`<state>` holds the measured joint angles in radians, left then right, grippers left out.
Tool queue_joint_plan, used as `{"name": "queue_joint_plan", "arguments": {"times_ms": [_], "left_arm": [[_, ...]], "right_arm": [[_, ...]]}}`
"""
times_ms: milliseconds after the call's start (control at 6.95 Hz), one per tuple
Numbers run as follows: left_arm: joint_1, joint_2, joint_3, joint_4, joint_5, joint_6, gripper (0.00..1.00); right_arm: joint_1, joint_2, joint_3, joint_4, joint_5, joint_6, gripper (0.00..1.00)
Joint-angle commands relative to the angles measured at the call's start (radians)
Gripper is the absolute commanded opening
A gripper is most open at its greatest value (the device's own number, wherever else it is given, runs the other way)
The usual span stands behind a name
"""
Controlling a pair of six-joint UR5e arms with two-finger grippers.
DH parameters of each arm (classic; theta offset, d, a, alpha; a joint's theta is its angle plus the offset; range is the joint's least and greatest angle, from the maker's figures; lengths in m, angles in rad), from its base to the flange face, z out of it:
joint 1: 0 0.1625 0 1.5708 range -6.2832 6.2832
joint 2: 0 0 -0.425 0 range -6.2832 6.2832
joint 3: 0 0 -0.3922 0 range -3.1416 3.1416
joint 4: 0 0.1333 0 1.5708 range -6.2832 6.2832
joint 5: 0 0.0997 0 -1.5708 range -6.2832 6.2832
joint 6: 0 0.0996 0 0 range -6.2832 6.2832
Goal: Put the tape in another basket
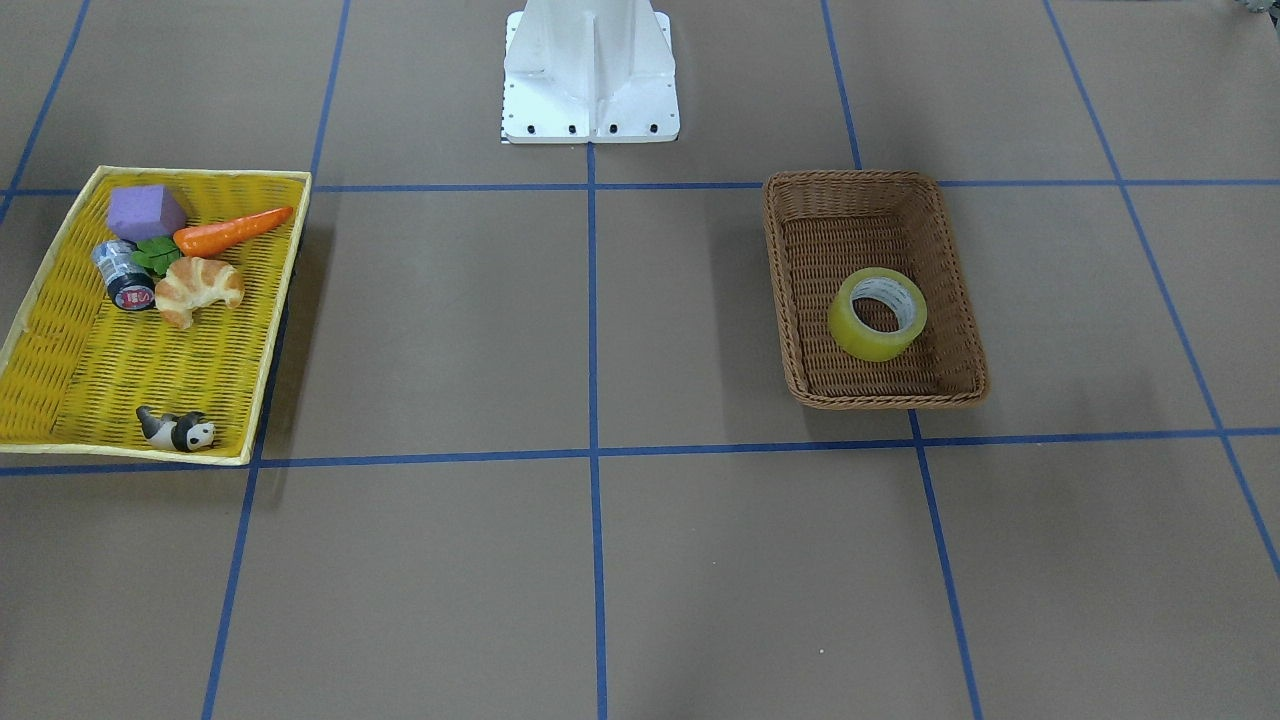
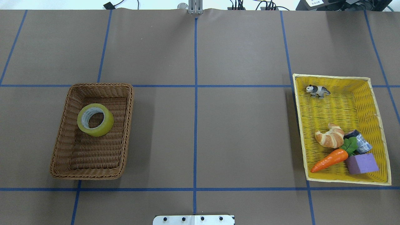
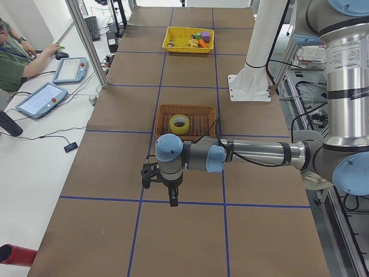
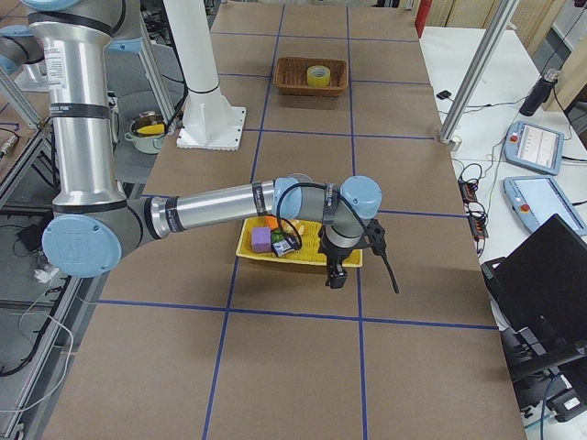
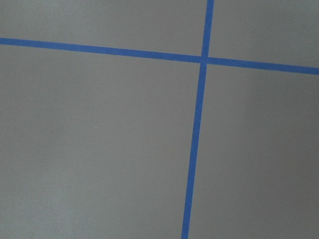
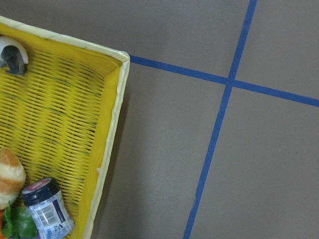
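The tape, a yellow translucent roll with a whitish core, lies flat in the brown wicker basket on my left side. It also shows in the front view and in the left side view. My left gripper shows only in the left side view, hanging over bare table short of the basket; I cannot tell if it is open. My right gripper shows only in the right side view, above the edge of the yellow tray; I cannot tell its state.
The shallow yellow tray on my right holds a croissant, a carrot, a purple block, a small grey can and a panda figure. A white post stands at the table's edge.
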<state>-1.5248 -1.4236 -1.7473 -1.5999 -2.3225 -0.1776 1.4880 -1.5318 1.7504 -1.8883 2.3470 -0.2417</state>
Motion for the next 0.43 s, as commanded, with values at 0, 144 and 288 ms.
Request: {"name": "queue_joint_plan", "arguments": {"times_ms": [0, 144, 288], "left_arm": [[0.000, 0.002, 0.000, -0.002, 0.000, 0.000, 0.99], [0.000, 0.000, 0.000, -0.002, 0.000, 0.000, 0.99], [0.000, 0.000, 0.000, -0.002, 0.000, 0.000, 0.99]], "right_arm": [[0.000, -0.001, 0.001, 0.000, 0.000, 0.001, 1.00], [0.000, -0.001, 0.001, 0.000, 0.000, 0.001, 1.00], [0.000, 0.002, 0.000, 0.000, 0.000, 0.001, 1.00]]}}
